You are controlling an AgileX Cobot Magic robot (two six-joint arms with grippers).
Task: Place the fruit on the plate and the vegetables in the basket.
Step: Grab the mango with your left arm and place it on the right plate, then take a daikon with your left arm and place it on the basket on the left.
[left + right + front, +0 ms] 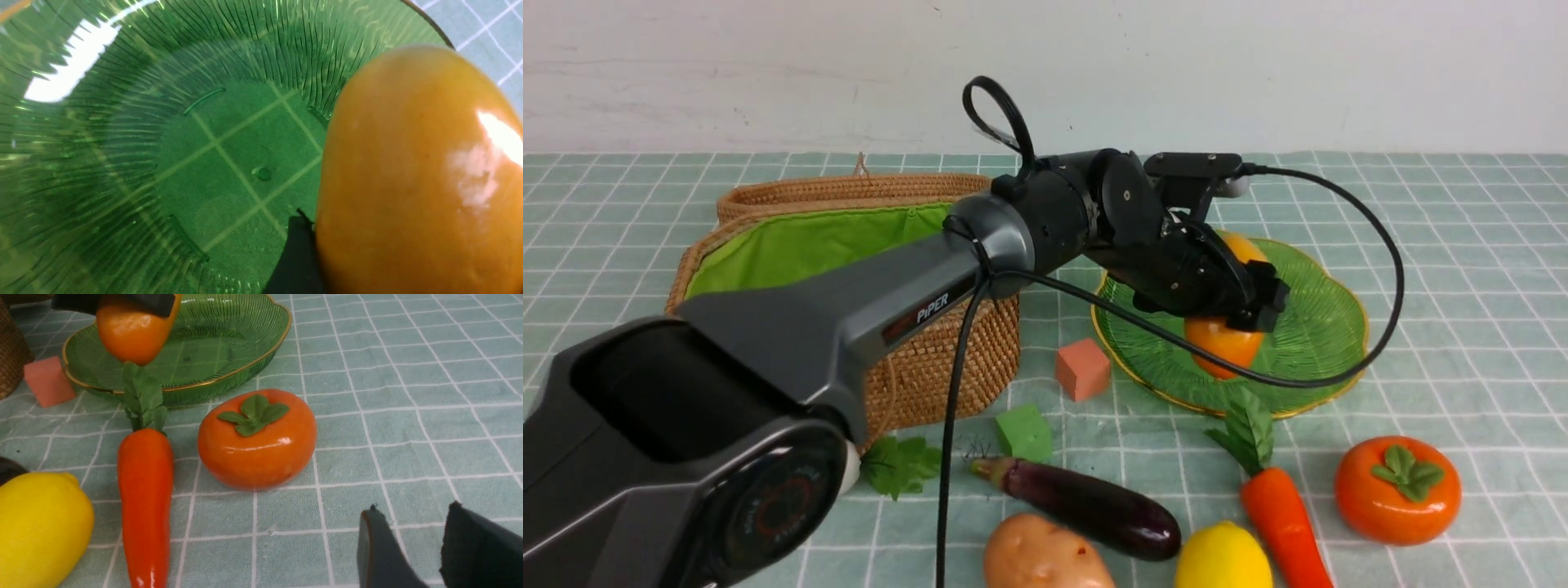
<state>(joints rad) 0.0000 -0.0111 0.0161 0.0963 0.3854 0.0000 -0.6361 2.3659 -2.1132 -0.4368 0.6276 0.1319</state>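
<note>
"PiPER" (932, 313) on left arm (792, 327); mango (1221, 347) between open fingers

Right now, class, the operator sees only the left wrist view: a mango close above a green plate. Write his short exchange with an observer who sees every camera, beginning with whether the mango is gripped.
Operator: Is the mango gripped, or lying loose on the plate?
Observer: Not gripped. The left gripper is open around it over the plate. Whether its lower end touches the plate, I cannot tell.
Operator: Which fruit is not on the plate yet?
Observer: The persimmon and the lemon, both lying in front of the plate.
Operator: Is the right gripper busy?
Observer: No, it is open with nothing between its fingers, near the persimmon.
</note>
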